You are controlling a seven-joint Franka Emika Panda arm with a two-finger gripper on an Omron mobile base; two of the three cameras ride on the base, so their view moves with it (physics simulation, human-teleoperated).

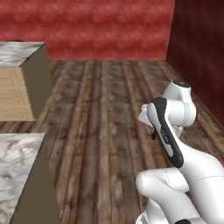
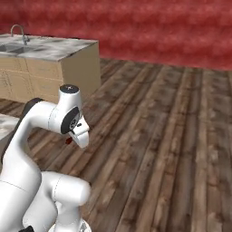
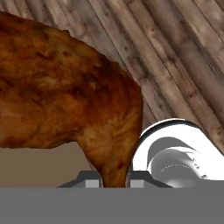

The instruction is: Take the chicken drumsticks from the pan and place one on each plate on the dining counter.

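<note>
Above the wooden floor [image 3: 183, 48], the end effector [image 3: 114, 178] was clamped on the thin bone end of the dark reddish-brown drumstick [image 3: 65, 92], so one piece was out of the pan and in transit. No plate was reached yet, and the sink bench [image 2: 59, 47] stood well apart. Its long axis ran away from the fingers, meaty end outward

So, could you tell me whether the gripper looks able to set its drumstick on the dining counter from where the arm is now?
Probably not yet. The gripper is shut on the dark reddish-brown drumstick over bare wooden floor, and the dining counter with the sink stands well off to the side.
</note>
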